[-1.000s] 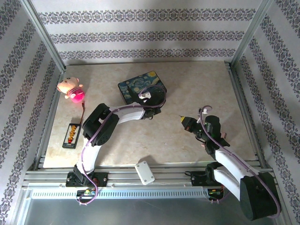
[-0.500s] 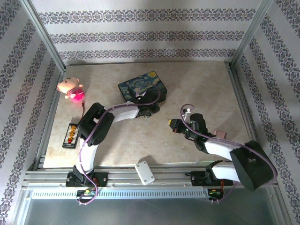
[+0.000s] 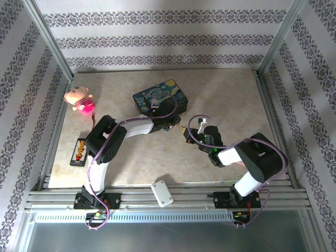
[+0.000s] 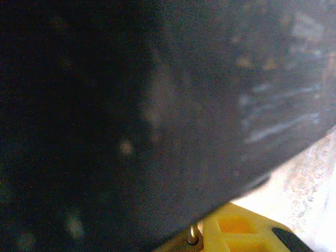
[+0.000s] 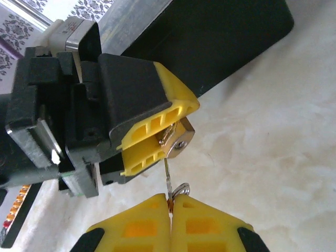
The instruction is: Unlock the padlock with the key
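The tiny brass padlock (image 5: pixel 178 140) is pinched between the yellow fingers (image 5: pixel 149 128) of my left gripper (image 5: pixel 176 135), its round keyhole face turned toward the right wrist camera. My right gripper (image 5: pixel 170 199) is shut on the key (image 5: pixel 167 176), whose thin blade points up. Its tip is just short of the lock's lower left edge beside the keyhole, and the key ring (image 5: pixel 181 189) sticks out by the fingertips. In the top view the left gripper (image 3: pixel 175 126) and right gripper (image 3: pixel 188 134) meet at mid-table with the padlock (image 3: pixel 181 128) between them. The left wrist view catches a shackle pin (image 4: pixel 193 232) and one yellow finger (image 4: pixel 236 231).
The dark blue painted tin (image 3: pixel 160 97) lies just behind the left gripper and darkens the left wrist view (image 4: pixel 157 105). A pink toy (image 3: pixel 80 101) and a bead frame (image 3: pixel 80 151) sit at the left edge. A white box (image 3: pixel 162 192) rests on the front rail.
My right arm has swung left across the table, bringing the key up to the padlock. The left gripper has shifted slightly nearer with the padlock still in it.
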### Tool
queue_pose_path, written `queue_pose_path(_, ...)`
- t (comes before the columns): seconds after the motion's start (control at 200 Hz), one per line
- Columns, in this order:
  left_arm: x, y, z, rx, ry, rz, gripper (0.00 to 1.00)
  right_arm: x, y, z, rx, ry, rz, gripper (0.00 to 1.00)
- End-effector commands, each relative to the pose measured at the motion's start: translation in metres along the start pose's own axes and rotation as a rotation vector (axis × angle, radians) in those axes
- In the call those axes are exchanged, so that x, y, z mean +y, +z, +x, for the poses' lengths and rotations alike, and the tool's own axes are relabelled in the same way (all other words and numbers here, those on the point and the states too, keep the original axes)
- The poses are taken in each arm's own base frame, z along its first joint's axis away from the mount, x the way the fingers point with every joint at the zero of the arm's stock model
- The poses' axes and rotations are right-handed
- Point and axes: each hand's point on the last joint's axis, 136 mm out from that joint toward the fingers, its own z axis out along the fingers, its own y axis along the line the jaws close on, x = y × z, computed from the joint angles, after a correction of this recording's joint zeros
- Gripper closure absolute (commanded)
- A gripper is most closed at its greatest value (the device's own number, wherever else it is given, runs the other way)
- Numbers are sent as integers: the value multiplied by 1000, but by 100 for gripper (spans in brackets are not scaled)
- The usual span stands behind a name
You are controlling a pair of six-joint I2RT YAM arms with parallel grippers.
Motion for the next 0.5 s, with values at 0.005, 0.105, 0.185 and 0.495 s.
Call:
queue_pose_path(0.005,-8,-5,1,46,-95,56,86,19,10,-20,-94,-41,-69,100)
queue_pose_path(0.105,-8,-5,1,57,-114,63,86,17,15,-20,-120,-47,-78,100)
queue_pose_path(0.185,-8,-5,1,65,-134,71,85,8,17,-19,-138,-30,-63,100)
queue_pose_path(0.495,-9,-8,-3,61,-167,87,85,-8,17,-16,-171,-5,-18,100)
